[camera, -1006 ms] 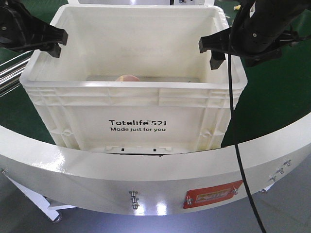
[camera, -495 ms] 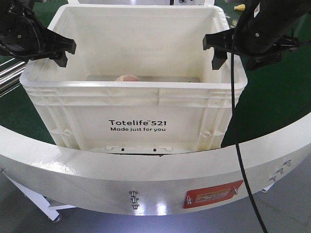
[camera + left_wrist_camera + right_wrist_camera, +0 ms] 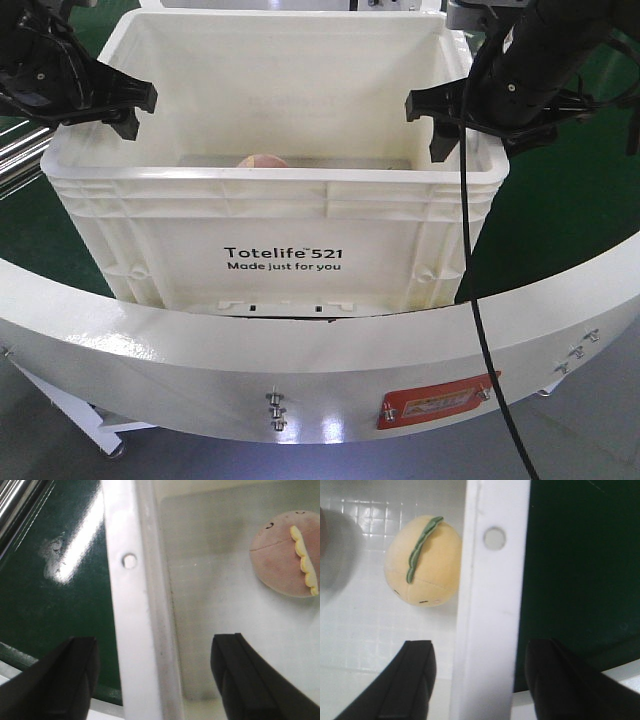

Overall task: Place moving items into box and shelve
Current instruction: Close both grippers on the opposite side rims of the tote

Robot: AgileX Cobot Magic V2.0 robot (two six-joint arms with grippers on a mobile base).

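The box [image 3: 280,215], a large white crate printed "Totelife 521", stands in the middle of the front view. Inside it lie the moving items: a pinkish-brown toy with a yellow rim [image 3: 285,560], its top also showing as a pinkish-brown toy [image 3: 262,160] over the near wall, and a pale yellow fruit toy with a green leaf [image 3: 427,562]. My left gripper [image 3: 140,110] is open, astride the box's left rim [image 3: 132,580]. My right gripper [image 3: 428,125] is open, astride the right rim [image 3: 492,580]. Each has one finger inside the box and one outside.
A white curved rail [image 3: 300,340] with a red label [image 3: 435,405] crosses in front of the box. Green floor [image 3: 560,220] lies to both sides. A black cable [image 3: 490,330] hangs from the right arm. Metal bars [image 3: 20,150] run at the far left.
The left gripper shifted right over the left rim, then held still. The right gripper moved left and slightly down onto the right rim. The toys have not moved.
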